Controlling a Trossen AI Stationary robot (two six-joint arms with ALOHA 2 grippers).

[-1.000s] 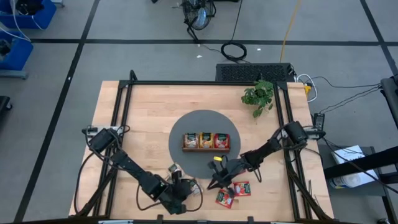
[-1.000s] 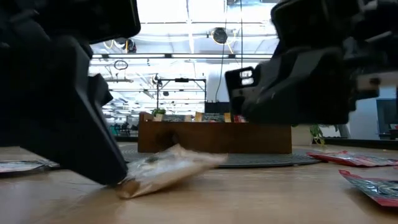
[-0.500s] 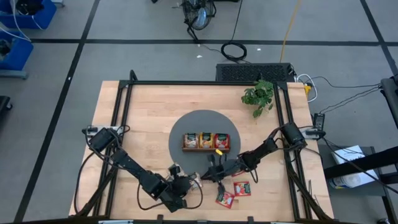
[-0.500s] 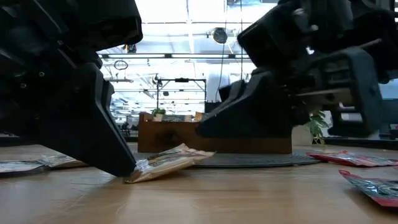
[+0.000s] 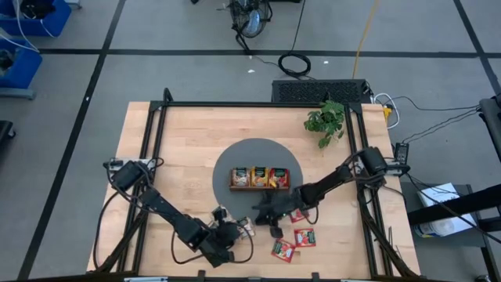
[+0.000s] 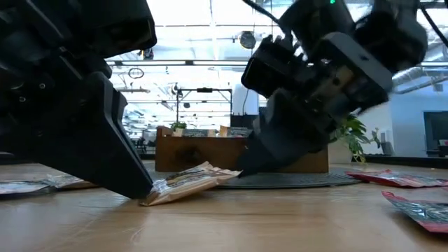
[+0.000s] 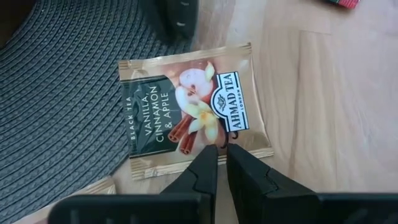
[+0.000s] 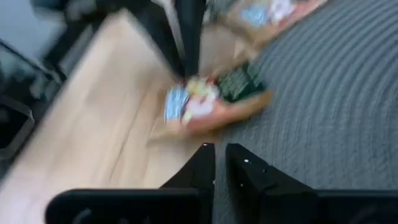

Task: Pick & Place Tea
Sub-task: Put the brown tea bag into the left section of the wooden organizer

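- Clearly light, thin and floppy, the vanilla, cinnamon and apple sachet (image 7: 193, 115) wants an edge pinch.
- Left gripper (image 7: 217, 152) nips its near edge, jaws nearly closed.
- Right gripper (image 8: 217, 149): narrow gap, empty, sachet just ahead.

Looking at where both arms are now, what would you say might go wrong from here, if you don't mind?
The left gripper pinches only the edge of the vanilla sachet, which lies half on the grey mat; it may slip free when lifted. The right gripper is moving in close to that sachet, so the arms might collide or tug it.
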